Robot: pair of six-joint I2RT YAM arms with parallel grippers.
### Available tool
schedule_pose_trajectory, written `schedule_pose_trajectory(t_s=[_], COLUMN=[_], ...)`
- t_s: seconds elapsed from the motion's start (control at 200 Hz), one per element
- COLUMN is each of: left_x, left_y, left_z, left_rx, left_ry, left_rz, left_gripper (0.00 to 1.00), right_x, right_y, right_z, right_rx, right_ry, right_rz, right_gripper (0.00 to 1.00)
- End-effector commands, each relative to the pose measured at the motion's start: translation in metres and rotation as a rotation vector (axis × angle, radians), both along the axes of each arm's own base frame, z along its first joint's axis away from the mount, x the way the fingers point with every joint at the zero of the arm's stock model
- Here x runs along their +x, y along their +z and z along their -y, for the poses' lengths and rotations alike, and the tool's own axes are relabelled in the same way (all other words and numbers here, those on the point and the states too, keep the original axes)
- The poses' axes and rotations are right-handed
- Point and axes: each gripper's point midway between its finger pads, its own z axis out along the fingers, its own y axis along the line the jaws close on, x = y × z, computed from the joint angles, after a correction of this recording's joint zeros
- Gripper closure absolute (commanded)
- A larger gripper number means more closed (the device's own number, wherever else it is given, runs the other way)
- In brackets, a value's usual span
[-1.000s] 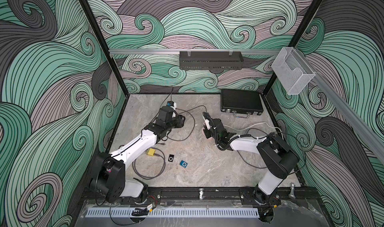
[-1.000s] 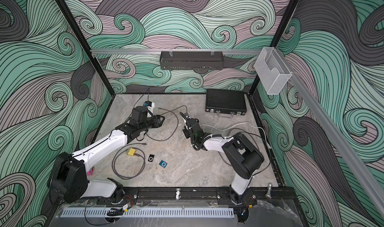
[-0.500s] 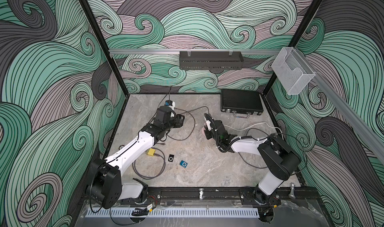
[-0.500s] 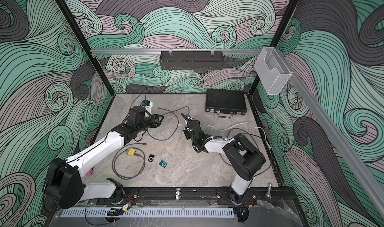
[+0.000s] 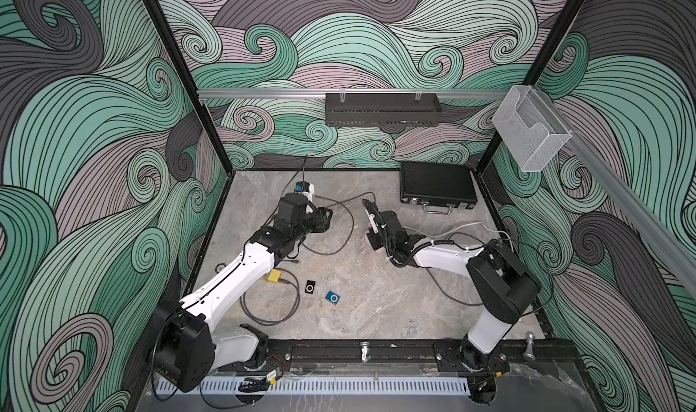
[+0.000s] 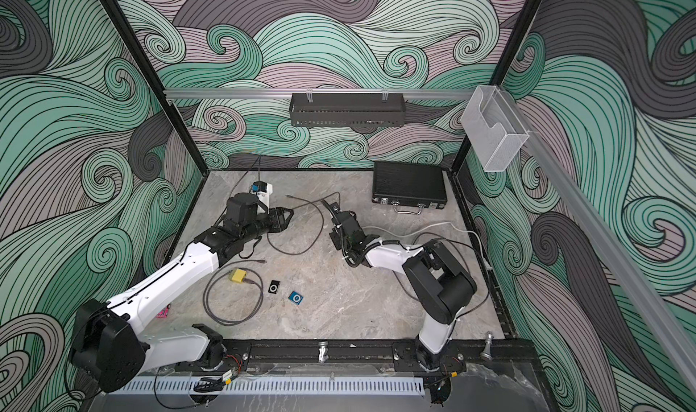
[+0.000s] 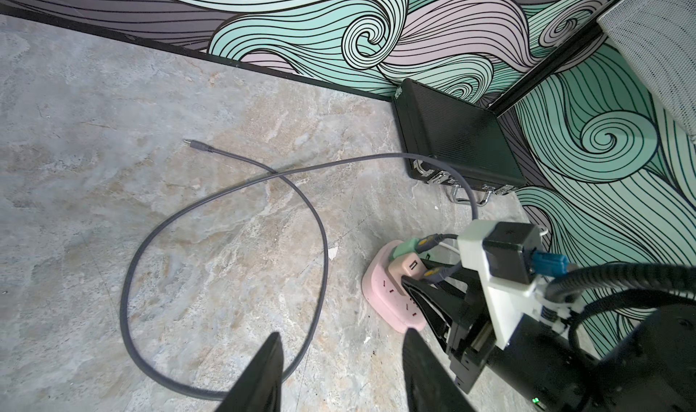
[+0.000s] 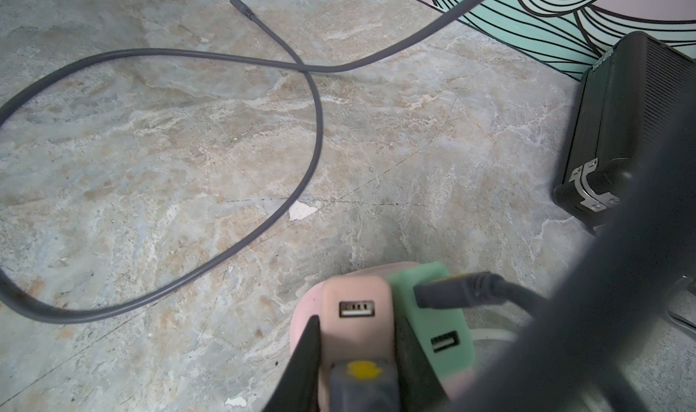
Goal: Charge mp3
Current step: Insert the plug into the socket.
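Your right gripper (image 8: 357,327) is clamped on the peach charger block with the grey yellow-dotted USB plug (image 8: 361,387) in it; your left gripper (image 7: 342,333) is spread, empty. The blue square mp3 player (image 5: 333,298) lies well apart on the table (image 5: 376,297); a skewed push could jam the plug.

We see white shells and black joints on the left arm (image 5: 244,274) and right arm (image 5: 448,257); the left end effector (image 7: 342,333) and right end effector (image 8: 357,327) are black, tapered.

The right end effector (image 8: 357,353) grips the pink charger with a yellow-dotted plug (image 8: 361,383) in it (a USB port (image 8: 356,308) showing); a grey cable (image 8: 316,127) loops across the counter (image 8: 150,203).
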Motion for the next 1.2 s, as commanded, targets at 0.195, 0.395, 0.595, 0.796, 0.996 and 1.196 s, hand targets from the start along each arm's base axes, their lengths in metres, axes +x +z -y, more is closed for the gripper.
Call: schedule_pose_trajectory(t_s=[0.195, 0.395, 0.595, 0.796, 0.996, 1.196], left_x=[0.001, 0.003, 0.003, 0.015, 0.025, 0.034], left_y=[0.006, 0.005, 0.002, -0.015, -0.03, -0.034], left_z=[0.005, 0.009, 0.01, -0.009, -0.015, -0.022], left_rx=[0.007, 0.007, 0.02, 0.105, 0.178, 0.241], left_ry=[-0.009, -0.016, -0.017, 0.11, 0.162, 0.199], left_rz=[-0.009, -0.014, -0.024, -0.097, -0.171, -0.202], left_gripper=[0.5, 0.51, 0.51, 0.52, 0.52, 0.52], right_x=[-0.057, -0.068, -0.078, -0.065, -0.053, -0.056], right_y=[-0.1, -0.108, -0.121, -0.087, -0.038, -0.009], right_z=[0.044, 0.037, 0.036, 0.024, 0.007, 0.0], right_rx=[-0.237, -0.172, -0.159, -0.158, -0.13, -0.098], right_ry=[-0.03, -0.044, -0.054, -0.054, -0.04, -0.024], right_rz=[-0.334, -0.426, -0.477, -0.417, -0.357, -0.346], right_gripper=[1.0, 1.0, 1.0, 0.95, 0.72, 0.57])
